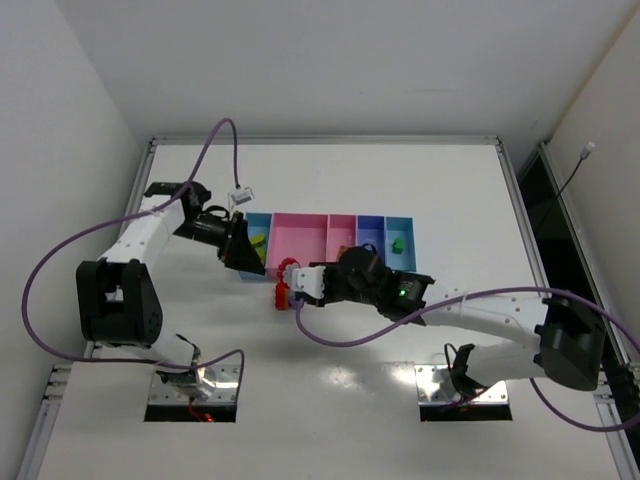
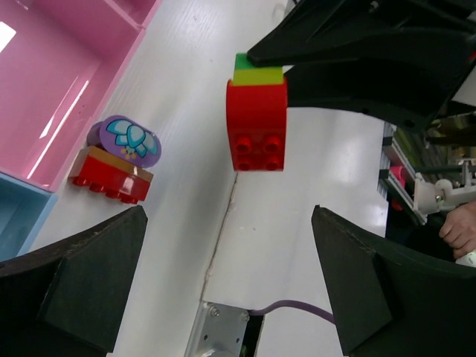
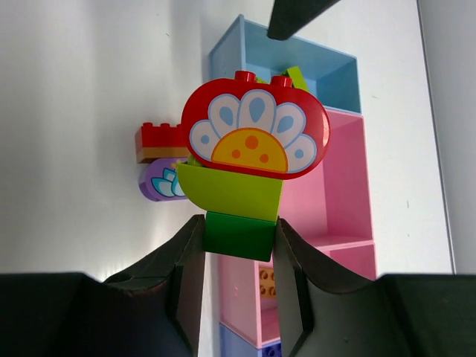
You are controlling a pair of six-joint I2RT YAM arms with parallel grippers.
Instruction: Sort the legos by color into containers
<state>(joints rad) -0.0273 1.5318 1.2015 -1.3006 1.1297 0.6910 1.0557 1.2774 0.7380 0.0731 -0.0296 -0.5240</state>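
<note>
A green, lime and red lego stack (image 3: 249,149) is clamped by its green base in the right pincer (image 3: 238,239), above the tabletop (image 3: 89,89). The left pincer (image 2: 230,256) is spread wide, empty. Farther, red-and-purple legos (image 2: 117,158) are seen beside the pink bin (image 2: 52,82).

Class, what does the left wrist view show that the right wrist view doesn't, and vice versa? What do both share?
Only the left wrist view: both fingers of the open left end effector, the held red brick seen stud-end on, and a person's hand at the edge. Only the right wrist view: that brick's flower print, and an orange brick in the narrow pink bin. Both: the right end effector gripping the stack by its green brick, the purple piece beside a red brick, and the wide pink bin.
</note>
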